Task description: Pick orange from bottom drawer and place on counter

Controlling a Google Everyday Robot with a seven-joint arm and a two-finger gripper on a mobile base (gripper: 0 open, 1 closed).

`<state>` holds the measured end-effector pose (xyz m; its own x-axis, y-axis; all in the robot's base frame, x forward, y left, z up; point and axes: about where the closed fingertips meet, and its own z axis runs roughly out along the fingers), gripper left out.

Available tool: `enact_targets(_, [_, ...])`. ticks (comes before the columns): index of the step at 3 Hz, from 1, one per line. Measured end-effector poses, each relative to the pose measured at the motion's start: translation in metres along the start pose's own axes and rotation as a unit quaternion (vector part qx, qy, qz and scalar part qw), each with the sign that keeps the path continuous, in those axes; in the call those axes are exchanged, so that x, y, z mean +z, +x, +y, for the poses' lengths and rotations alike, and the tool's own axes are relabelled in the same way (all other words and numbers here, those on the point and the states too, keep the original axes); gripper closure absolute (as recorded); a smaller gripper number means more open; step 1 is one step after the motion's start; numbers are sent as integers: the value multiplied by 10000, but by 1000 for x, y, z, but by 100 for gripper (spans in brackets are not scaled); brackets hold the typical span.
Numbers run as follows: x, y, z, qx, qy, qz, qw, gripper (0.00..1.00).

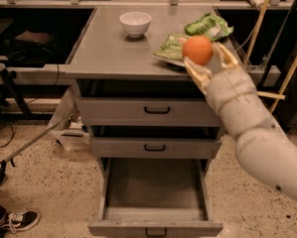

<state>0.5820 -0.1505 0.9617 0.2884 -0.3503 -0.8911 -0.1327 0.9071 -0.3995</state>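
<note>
The orange (197,50) is round and smooth, held between the two tan fingers of my gripper (209,58). The gripper is shut on it and holds it in the air over the front right edge of the counter (118,51), just in front of the green bags. My white arm comes in from the lower right. The bottom drawer (155,195) is pulled fully open below and its tray is empty. The two shallower drawers above it are partly open.
A white bowl (135,23) stands at the back of the counter. Two green snack bags (207,26) lie at the back right, one (171,47) right behind the orange. Poles lean at the right. A person's shoe (16,219) is on the floor at the lower left.
</note>
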Motion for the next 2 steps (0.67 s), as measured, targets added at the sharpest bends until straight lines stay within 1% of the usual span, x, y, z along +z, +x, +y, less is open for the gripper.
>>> enact_targets(1, [64,-41,1,-427,-355,-263,9981,100])
enact_targets(2, [114,-69,-23,-643,-463,-199,9967,100])
